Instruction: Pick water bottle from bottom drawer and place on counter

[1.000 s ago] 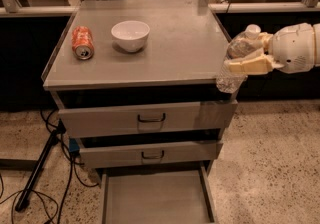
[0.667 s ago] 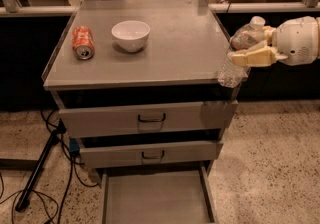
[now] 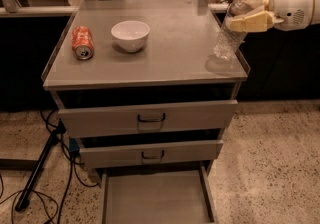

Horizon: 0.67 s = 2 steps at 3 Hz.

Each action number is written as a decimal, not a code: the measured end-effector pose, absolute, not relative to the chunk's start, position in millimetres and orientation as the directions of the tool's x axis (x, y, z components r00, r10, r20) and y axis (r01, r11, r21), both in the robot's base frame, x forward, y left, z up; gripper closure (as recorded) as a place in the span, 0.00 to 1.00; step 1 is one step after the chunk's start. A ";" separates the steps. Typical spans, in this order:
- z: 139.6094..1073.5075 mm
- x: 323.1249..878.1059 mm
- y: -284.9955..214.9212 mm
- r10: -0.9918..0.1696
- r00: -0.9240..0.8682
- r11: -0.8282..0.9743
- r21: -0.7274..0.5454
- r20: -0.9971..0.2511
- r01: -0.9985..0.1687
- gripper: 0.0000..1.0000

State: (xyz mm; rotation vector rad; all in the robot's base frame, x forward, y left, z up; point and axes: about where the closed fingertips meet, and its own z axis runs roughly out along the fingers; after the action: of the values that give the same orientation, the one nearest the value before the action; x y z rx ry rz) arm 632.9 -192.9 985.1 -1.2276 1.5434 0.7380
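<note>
1. An orange soda can (image 3: 82, 43) lies on its side at the left.
2. A white bowl (image 3: 130, 35) stands upright just right of the can, not touching it.
3. Two shallow grey drawers, the upper (image 3: 100, 118) and the lower (image 3: 110, 154), have dark handles.
4. A dark stand leg (image 3: 37, 170) and black cables (image 3: 65, 183) lie on the speckled floor (image 3: 270, 168), near left.
5. My gripper (image 3: 248, 11) is at the far right, well apart from can and bowl.

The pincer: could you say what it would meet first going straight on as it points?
The pincer, shut on the water bottle over the edge of the counter, points across it. Past the bottle, the white bowl lies roughly in line, though the pincer may pass above it.
</note>
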 end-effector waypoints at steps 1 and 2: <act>986.4 642.3 -188.5 -0.354 -0.009 0.294 -0.102 -0.935 -0.950 1.00; 989.0 661.9 -169.2 -0.378 -0.016 0.263 -0.091 -0.926 -0.960 1.00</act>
State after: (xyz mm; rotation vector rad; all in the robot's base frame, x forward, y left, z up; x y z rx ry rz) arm 661.9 -169.2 989.0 -1.2783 1.5729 0.7612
